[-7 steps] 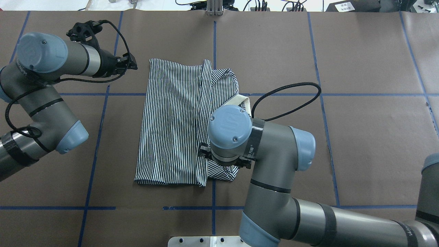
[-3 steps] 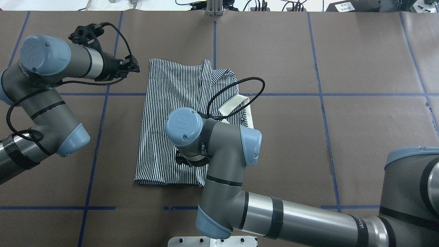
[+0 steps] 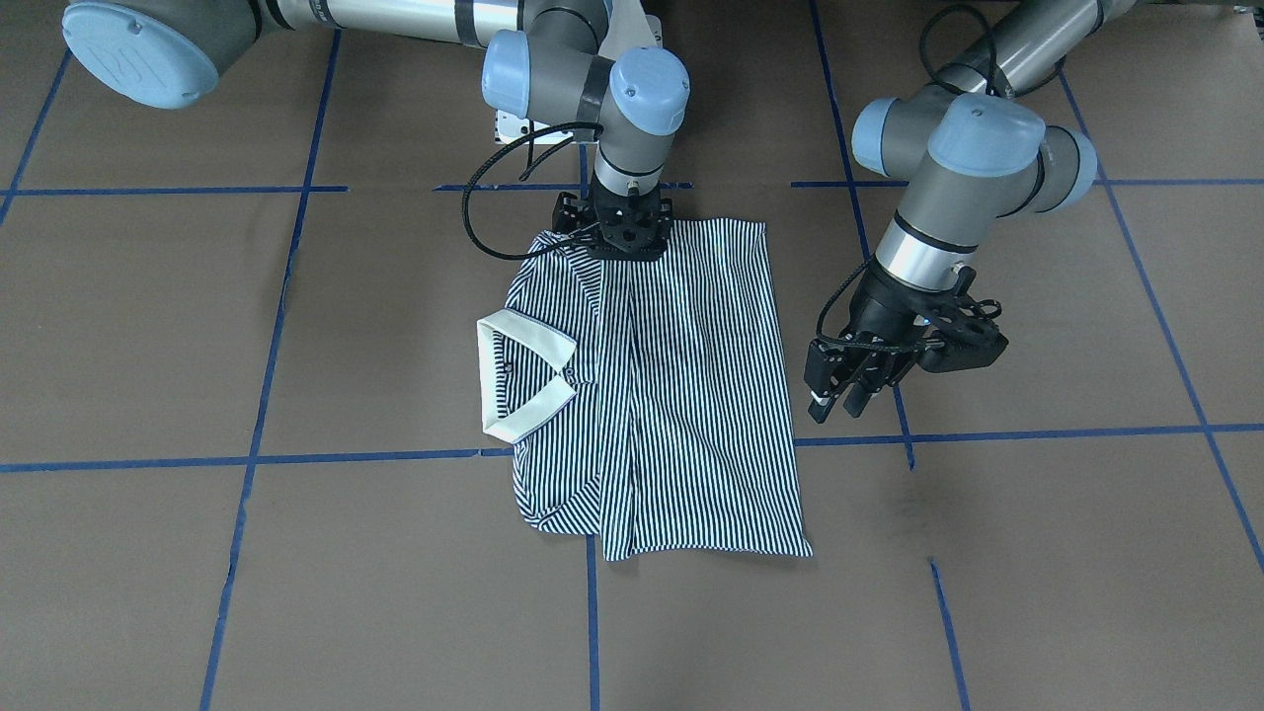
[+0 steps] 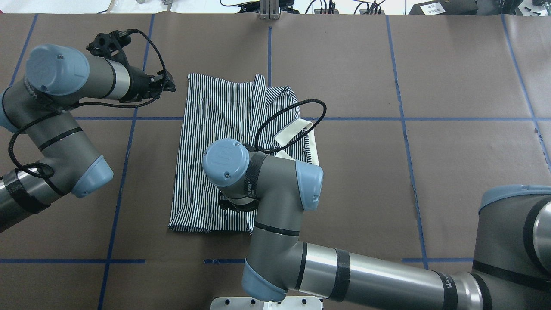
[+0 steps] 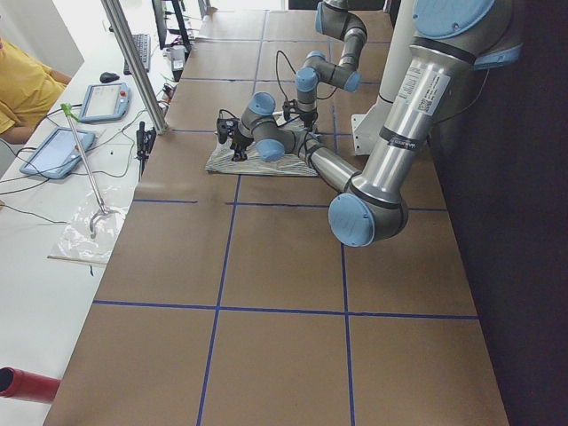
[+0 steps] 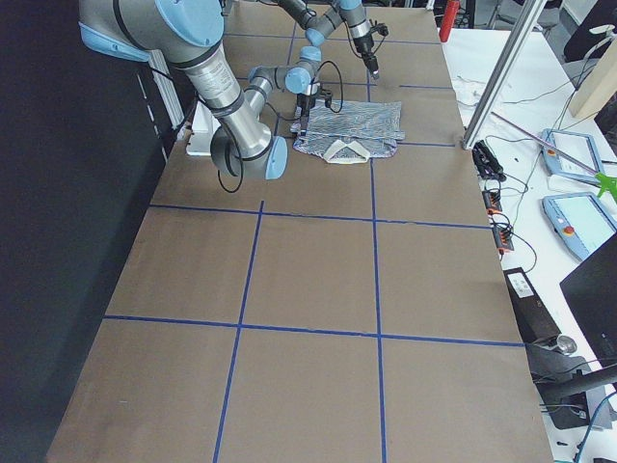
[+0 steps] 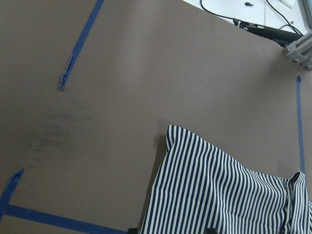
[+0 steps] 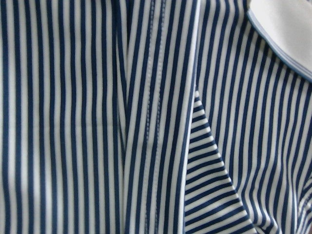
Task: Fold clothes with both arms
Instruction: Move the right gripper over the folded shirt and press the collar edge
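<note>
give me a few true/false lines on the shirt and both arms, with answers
1. The polo shirt shows its cream collar. True.
2. The left arm has its jaws resting on the shirt. False: they hang beside it, over bare table.
3. The right arm reaches down onto the shirt's edge nearest the robot. True.
4. The shirt lies spread out with both sleeves extended. False: one side is folded over the middle.

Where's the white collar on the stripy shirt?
In the front-facing view the collar lies open at the striped shirt's left edge, just above the horizontal blue tape line.
</note>
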{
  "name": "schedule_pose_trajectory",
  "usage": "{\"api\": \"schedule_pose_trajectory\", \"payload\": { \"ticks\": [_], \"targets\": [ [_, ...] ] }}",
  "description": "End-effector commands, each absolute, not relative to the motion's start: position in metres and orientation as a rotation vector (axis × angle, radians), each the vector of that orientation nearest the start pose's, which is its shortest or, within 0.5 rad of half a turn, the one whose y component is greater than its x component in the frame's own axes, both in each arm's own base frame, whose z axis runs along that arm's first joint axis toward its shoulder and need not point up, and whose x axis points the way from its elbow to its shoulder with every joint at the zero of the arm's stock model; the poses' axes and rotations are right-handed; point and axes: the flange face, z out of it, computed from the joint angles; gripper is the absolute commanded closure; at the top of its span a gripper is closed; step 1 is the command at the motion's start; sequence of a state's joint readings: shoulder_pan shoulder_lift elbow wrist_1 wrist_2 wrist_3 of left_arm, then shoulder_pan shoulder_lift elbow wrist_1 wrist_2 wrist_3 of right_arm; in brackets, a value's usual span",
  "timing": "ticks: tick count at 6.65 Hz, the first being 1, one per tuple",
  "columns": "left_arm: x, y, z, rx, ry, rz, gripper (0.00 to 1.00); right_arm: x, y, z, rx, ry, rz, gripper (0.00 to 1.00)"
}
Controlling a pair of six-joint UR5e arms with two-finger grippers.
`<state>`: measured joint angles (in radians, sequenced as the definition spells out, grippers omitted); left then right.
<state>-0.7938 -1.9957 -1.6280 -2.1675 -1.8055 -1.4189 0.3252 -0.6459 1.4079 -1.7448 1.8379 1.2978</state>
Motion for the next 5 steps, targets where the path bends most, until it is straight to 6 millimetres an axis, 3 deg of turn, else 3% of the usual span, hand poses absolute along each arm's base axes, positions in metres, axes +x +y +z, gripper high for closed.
{"api": "schedule_pose_trajectory", "payload": {
  "ticks": [1,3,4,5],
  "targets": [
    [0.381,-0.544,0.325,0.304,1.063,-0.449,0.45,-0.658,-0.338,0.208,-0.076,-0.614,-0.043,0.0],
    [0.382,-0.543,0.325,0.302,1.063,-0.449,0.43,-0.562,-0.334,0.266,-0.044,-0.555,-0.142,0.0],
    [0.384,-0.542,0.325,0.286,1.068,-0.468,0.43,-0.529,-0.333,0.277,-0.026,-0.557,-0.174,0.0],
    [0.388,-0.539,0.325,0.28,1.071,-0.468,0.43,-0.529,-0.326,0.276,-0.024,-0.558,-0.176,0.0]
  ]
}}
